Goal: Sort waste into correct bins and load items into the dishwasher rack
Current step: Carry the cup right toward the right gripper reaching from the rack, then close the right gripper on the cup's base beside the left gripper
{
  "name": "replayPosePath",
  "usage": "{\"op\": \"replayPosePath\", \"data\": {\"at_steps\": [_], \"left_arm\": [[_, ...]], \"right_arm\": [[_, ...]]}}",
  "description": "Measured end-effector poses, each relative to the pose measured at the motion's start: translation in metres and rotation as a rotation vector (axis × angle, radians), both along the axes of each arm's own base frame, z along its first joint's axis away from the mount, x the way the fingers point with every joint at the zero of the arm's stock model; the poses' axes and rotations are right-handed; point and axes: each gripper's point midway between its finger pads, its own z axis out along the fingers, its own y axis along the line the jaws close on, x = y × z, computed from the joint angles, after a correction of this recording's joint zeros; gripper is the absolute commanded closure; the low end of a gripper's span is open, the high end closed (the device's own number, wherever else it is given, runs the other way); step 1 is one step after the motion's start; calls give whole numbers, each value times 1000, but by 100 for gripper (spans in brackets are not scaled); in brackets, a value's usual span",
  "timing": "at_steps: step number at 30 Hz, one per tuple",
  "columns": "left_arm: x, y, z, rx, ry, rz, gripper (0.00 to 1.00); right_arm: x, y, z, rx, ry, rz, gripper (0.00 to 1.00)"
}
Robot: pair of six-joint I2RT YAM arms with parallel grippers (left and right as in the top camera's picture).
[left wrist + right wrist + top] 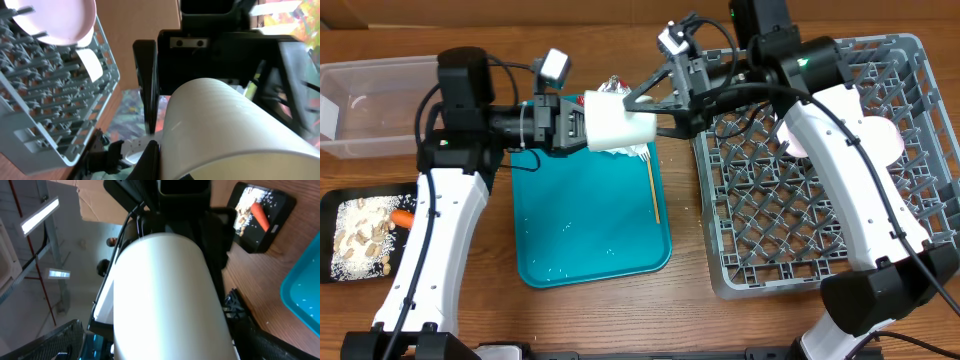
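The white cup (618,125) hangs on its side above the teal tray's far end. My left gripper (578,125) is shut on its left end. My right gripper (652,112) is open, one finger on each side of the cup's right end. The cup fills the left wrist view (225,125) and the right wrist view (160,295). The grey rack (830,170) on the right holds a white plate (880,140). The yellow-handled fork (653,185), a white napkin (632,152) and the foil wrapper (612,85) lie on the teal tray. The carrot (403,218) and food bits (360,235) lie in the black tray (340,205).
The clear tub (370,105) stands at the far left. The teal serving tray (590,230) lies between the arms. The rack (50,100) and plate (60,20) also show in the left wrist view. The black tray (280,225) with the carrot (259,216) shows in the right wrist view.
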Motion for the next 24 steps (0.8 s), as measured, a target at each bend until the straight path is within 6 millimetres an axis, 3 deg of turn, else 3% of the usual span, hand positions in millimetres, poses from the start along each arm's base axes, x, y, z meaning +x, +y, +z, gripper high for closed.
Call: {"op": "replayPosePath", "data": {"at_steps": [12, 24], "left_arm": [[10, -4, -2, 32, -6, 48, 96], [21, -1, -3, 54, -28, 104, 96]], "right_arm": [[-1, 8, 1, -19, 37, 0, 0], [15, 8, 1, -40, 29, -56, 3]]}}
